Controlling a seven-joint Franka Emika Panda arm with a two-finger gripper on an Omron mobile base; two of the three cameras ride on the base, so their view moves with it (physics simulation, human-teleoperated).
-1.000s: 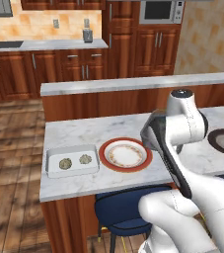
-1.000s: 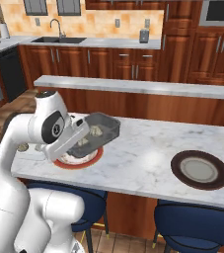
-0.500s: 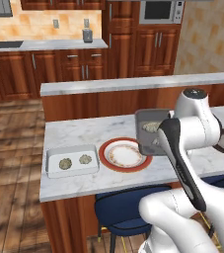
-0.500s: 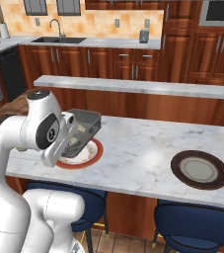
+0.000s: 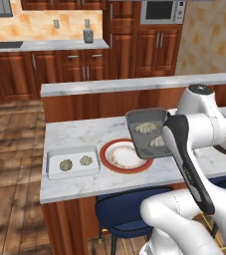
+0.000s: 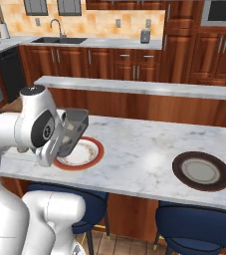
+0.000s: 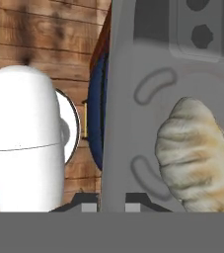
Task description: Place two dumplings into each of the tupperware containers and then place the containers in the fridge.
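The dark grey tupperware container now hangs clear above the desk, higher and further toward the red-rimmed plate than it was a second ago, when it sat tucked low beside the arm's upper link; over that second the arm has swung it up and across, and the base views have not shifted with it, so the base seems to be staying still. The fingers are closed tight on the container's rim, pinching the edge at the bottom of the hand view, and the tray rides roughly level in the left base view (in the right base view it looks tipped, so the load is not fully flat). Two dumplings lie inside it, one behind the other, and the nearest fills the right of the hand view as a pleated beige lump. The white tupperware container sits on the desk to the left of the red-rimmed plate, with two more dumplings side by side in it. So the filling looks done for both trays, and this lift reads as the start of carrying the grey one to the fridge. The dark brown-rimmed plate stays well apart on the far end of the desk.
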